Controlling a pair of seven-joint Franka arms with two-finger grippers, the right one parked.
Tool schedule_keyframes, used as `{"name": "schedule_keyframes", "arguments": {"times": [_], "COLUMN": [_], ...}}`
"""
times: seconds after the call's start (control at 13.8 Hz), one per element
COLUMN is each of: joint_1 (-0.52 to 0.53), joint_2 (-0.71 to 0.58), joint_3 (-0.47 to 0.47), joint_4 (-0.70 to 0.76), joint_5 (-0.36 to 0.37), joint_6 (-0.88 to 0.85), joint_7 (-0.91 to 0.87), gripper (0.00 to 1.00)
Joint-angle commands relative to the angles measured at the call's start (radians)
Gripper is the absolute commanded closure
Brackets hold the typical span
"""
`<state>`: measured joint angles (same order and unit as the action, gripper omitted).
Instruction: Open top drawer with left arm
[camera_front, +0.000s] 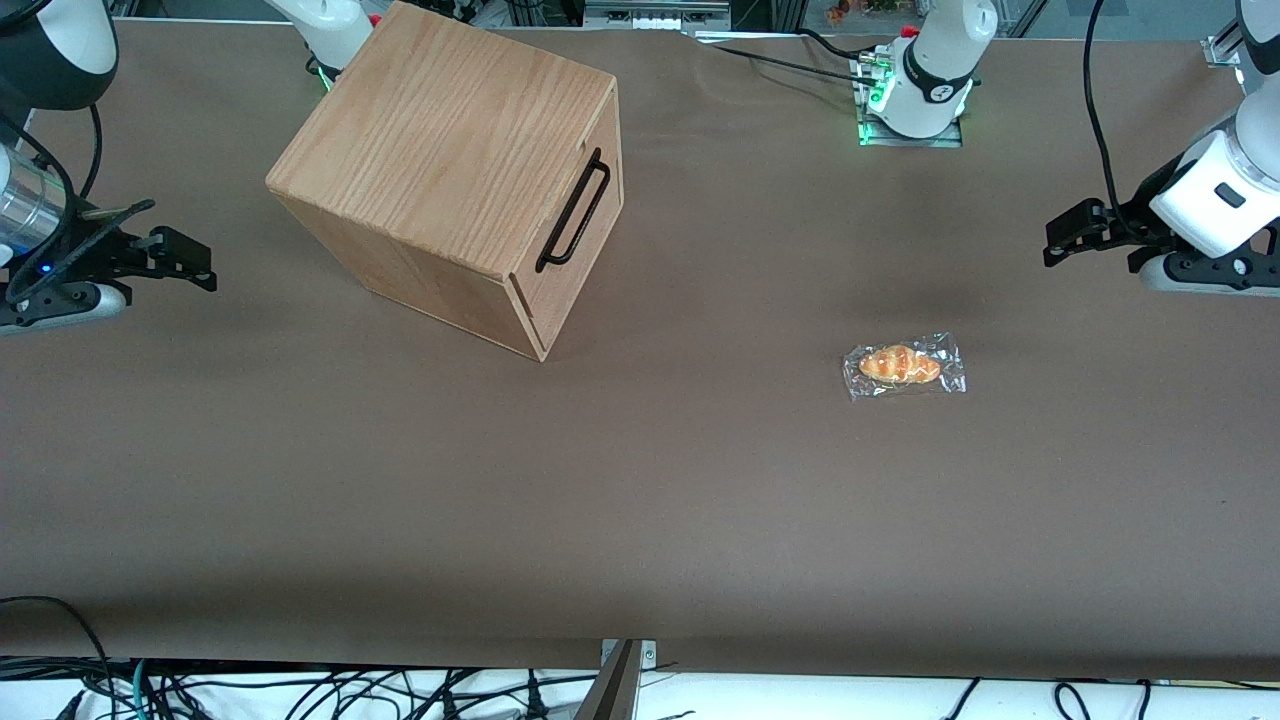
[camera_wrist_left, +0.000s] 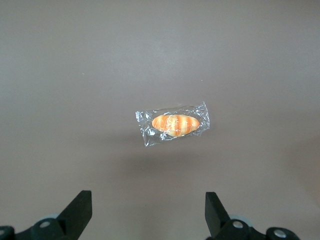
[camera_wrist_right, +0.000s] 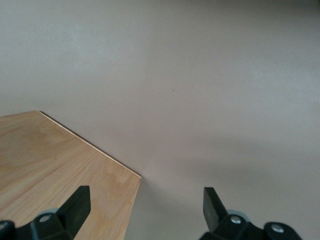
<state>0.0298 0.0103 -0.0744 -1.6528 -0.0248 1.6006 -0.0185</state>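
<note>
The oak cabinet (camera_front: 450, 140) stands toward the parked arm's end of the table, turned at an angle. Its top drawer (camera_front: 600, 245) sits flush and closed, with the black bar handle (camera_front: 572, 213) on its front. The left arm's white wrist (camera_front: 1215, 195) hovers above the table at the working arm's end, well apart from the cabinet. My gripper (camera_front: 1062, 238) points down at the table, open and holding nothing. In the left wrist view the gripper (camera_wrist_left: 148, 200) has its fingers spread wide over the table. The drawer is out of that view.
A plastic-wrapped bread roll (camera_front: 903, 365) lies on the brown table (camera_front: 640, 500), between the cabinet and my gripper and nearer the front camera; it also shows below the wrist camera as the roll (camera_wrist_left: 174, 124). The arm's base (camera_front: 915, 95) stands at the table's back edge.
</note>
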Motion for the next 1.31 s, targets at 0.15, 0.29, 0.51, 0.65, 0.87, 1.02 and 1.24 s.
{"name": "schedule_keyframes", "arguments": {"times": [0.15, 0.29, 0.51, 0.65, 0.87, 1.02, 1.24], "joint_1": [0.005, 0.005, 0.002, -0.005, -0.007, -0.011, -0.039], "joint_2": [0.0, 0.0, 0.0, 0.01, 0.045, 0.123, 0.216], "joint_3": [-0.01, -0.01, -0.01, -0.037, -0.135, -0.241, -0.372], "joint_4": [0.007, 0.007, 0.007, 0.004, 0.005, 0.016, 0.022], "joint_5": [0.029, 0.029, 0.029, 0.029, -0.003, -0.006, -0.03], "joint_6": [-0.011, -0.013, -0.013, -0.013, -0.053, -0.054, -0.021], "joint_7": [0.015, 0.014, 0.012, -0.015, -0.148, -0.144, -0.168], "gripper": [0.0, 0.0, 0.0, 0.0, 0.0, 0.0, 0.0]}}
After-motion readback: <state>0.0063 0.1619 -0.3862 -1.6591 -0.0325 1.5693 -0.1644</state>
